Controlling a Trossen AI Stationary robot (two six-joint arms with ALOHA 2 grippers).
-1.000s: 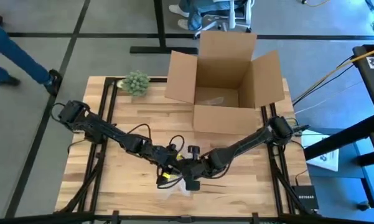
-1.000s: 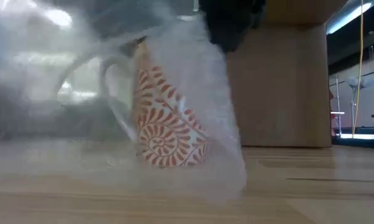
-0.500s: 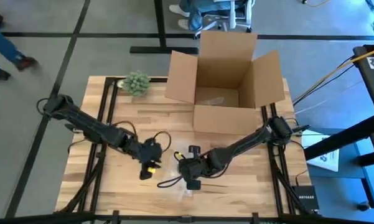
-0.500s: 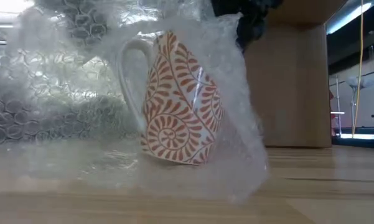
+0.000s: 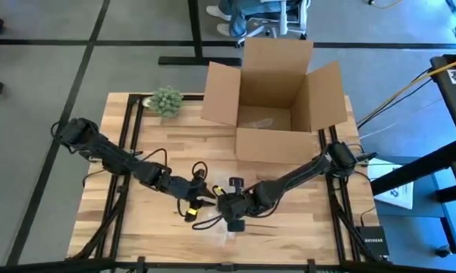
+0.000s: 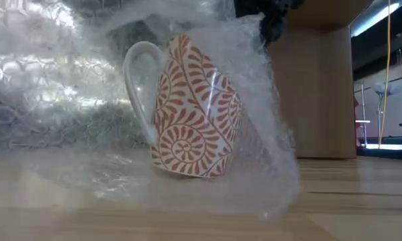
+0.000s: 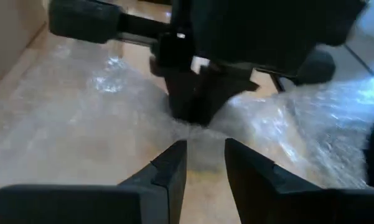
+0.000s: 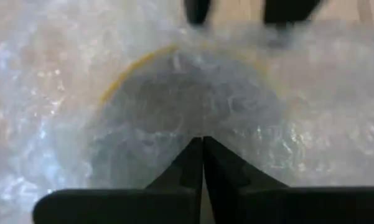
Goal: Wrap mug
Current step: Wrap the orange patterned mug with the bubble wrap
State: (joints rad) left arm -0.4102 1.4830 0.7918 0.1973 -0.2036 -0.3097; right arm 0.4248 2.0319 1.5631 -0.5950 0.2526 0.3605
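Observation:
A white mug [image 6: 194, 114] with an orange leaf pattern stands tilted on the table's near middle, resting on one edge of its base with its handle [image 6: 135, 80] toward the left of the low view. Clear bubble wrap [image 6: 60, 107] is draped over and around it and spreads over the table. My right gripper [image 5: 232, 214] is above the mug, shut on the wrap. My left gripper [image 5: 205, 193] is just left of it, low over the wrap, and is open; its fingers [image 7: 171, 168] point at the right gripper [image 7: 196, 102]. My right gripper pinches a bunch of the bubble wrap [image 8: 202, 134] between its two shut fingers, right over the mug's mouth. It comes from above, slanting down from the table's right. The wrap hangs from the fingers over the tilted mug, its loose ends on the table.
An open cardboard box [image 5: 277, 91] stands at the table's far middle, its wall behind the mug in the low view. A small green plant [image 5: 165, 100] sits at the far left corner. Bare wood lies to the left and right of the wrap.
My left gripper pulled back toward the table's left, away from the mug, then came back toward it and the right gripper. The mug has tipped further and shows more plainly, with the wrap on its handle side fallen back and spread out behind it.

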